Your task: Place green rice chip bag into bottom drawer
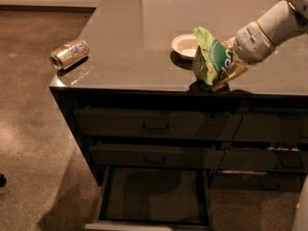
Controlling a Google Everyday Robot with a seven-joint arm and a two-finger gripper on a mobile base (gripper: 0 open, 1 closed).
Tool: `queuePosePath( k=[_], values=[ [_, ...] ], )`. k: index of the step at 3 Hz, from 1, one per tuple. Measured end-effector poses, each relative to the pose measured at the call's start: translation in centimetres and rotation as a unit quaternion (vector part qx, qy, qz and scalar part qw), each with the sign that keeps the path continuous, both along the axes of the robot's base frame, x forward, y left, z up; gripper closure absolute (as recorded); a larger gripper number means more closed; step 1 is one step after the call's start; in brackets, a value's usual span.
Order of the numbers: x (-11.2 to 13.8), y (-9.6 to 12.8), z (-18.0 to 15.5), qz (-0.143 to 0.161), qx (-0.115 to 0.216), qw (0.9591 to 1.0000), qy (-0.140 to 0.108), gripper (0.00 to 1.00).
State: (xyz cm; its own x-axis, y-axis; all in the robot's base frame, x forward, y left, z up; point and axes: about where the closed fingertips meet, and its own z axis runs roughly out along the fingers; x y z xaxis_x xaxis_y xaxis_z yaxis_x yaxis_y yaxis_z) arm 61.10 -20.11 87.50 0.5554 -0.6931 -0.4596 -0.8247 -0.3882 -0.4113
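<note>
**Item 1: green rice chip bag** (211, 59). A soft, crinkled, light-green pouch with a dark green round logo and white lettering. It stands upright with a slight tilt at the front edge of the desk (125, 42). It sits at 9 o'clock from my fingers and touches them, with its right side gathered in my grip. Its lower corner looks to meet the desk top, though I cannot tell for sure.

**Item 2: my fingers** (234, 70). They are closed on the right edge of the bag and pinch the pouch material between them, holding nothing else. My pale, rounded, segmented arm (274, 25) comes in from 2 o'clock.

**Item 3: bottom drawer** (154, 196). It is pulled open at 7 o'clock from the bag, well below it. It is wide and shallow, with a flat dark floor and a pale front edge.

**Item 4: bowl** (185, 44). White, round and shallow, just beside the bag at its 10 o'clock.

**Item 5: can** (70, 53). Shiny gold-silver, lying on its side near the desk's left edge, well apart from the bag at 9 o'clock.

**Item 6: desk.** Its top is smooth, dark and glossy, with reflections. The top drawer (154, 124) and middle drawer (154, 157) are closed, each with a small bar handle.

**Item 7: floor** (29, 119). Brown and mottled.
</note>
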Motion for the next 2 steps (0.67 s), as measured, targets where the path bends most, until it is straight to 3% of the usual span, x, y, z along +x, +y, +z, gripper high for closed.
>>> queuePosePath(
  k=[2],
  values=[
    [0.0,0.0,0.03,0.0,0.0,1.0,0.0,1.0]
  ],
)
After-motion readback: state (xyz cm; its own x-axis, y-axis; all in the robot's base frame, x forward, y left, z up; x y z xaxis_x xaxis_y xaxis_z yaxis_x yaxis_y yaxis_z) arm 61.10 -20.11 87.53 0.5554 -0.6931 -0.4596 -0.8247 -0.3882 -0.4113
